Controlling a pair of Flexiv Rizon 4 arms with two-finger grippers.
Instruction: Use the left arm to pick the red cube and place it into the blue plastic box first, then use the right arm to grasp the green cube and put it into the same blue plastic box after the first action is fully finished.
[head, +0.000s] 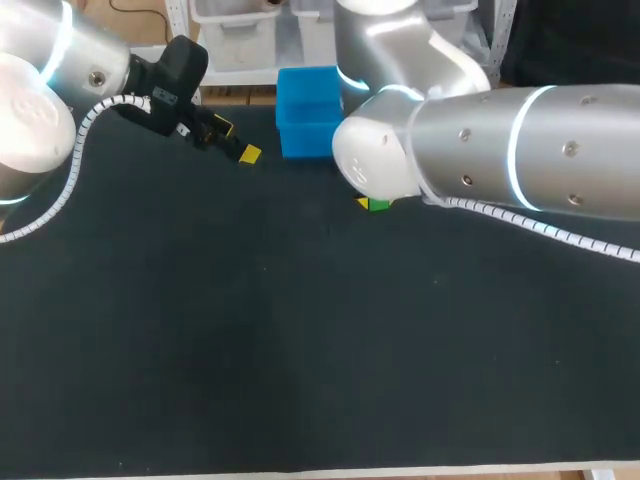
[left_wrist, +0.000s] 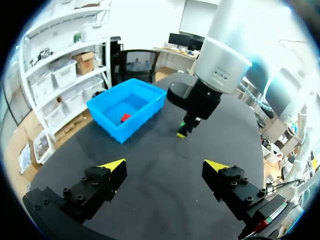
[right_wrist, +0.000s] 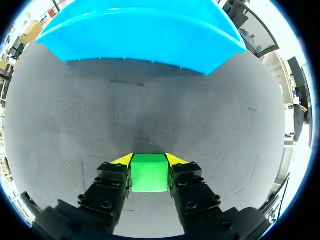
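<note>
The green cube (right_wrist: 148, 172) sits on the black table between my right gripper's (right_wrist: 149, 161) two yellow-tipped fingers, which press its two sides. From above, only a sliver of the green cube (head: 379, 205) shows under the right arm's wrist. The blue plastic box (head: 307, 110) stands at the table's far edge, just ahead of the right gripper. The red cube (left_wrist: 125, 118) lies inside the blue box (left_wrist: 127, 108). My left gripper (left_wrist: 165, 166) hangs open and empty above the table, left of the box (right_wrist: 140, 32), its fingertips (head: 250, 154) near the back edge.
The black table (head: 300, 330) stretches wide toward the front. My right arm's large silver links (head: 500, 150) cover the area right of the box.
</note>
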